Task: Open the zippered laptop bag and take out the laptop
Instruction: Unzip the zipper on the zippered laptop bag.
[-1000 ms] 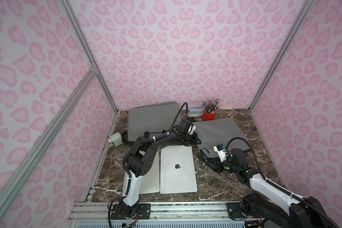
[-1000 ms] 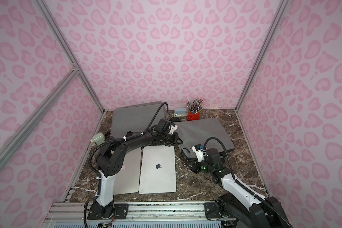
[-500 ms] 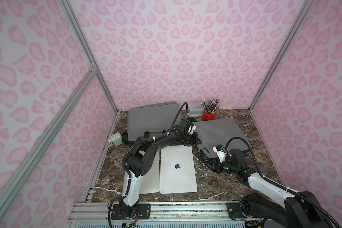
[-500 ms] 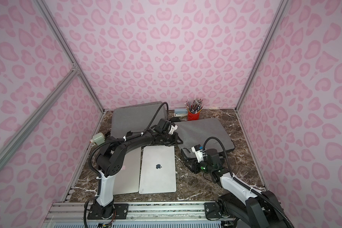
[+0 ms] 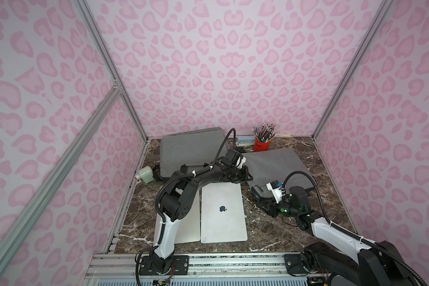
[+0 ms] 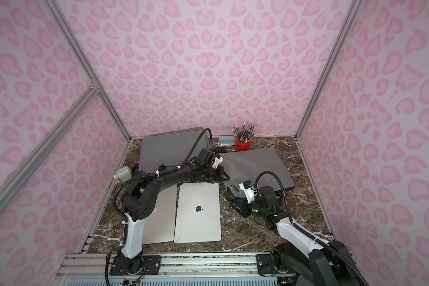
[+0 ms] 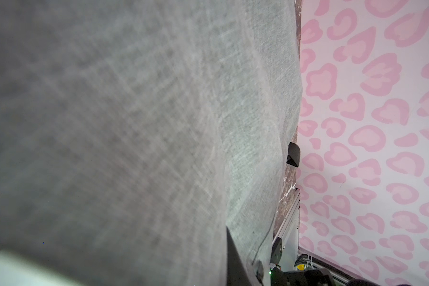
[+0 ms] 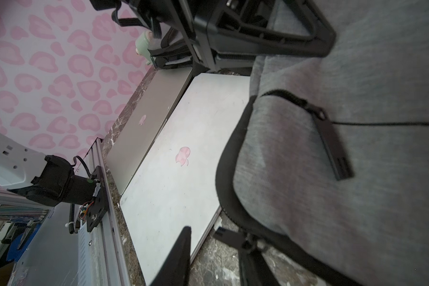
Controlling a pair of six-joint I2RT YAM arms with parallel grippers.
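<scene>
The step in hand is drawing the zip. The laptop bag point(image 5: 275, 164) lies flat on the bench point(image 5: 270, 231), right of centre. Its laptop is hidden, presumably inside.

The left gripper point(image 5: 244, 173) looks clenched on a pinch of grey fabric at the bag's near left corner, anchoring it. The right gripper point(image 5: 256, 194) sits at the rounded near corner with its jaws parted. In the right wrist view the zipper pull point(image 8: 229, 238) lies just by its fingertips point(image 8: 178, 252), not visibly pinched.

To do this well, close squarely on the flat tab, not on the black trim. Then pull along the zip line and follow the curve low, with the left hold taut so the fabric does not bunch ahead of the slider. The 2 silver laptops point(image 5: 223, 210) lie just beside, so steer clear of them.
</scene>
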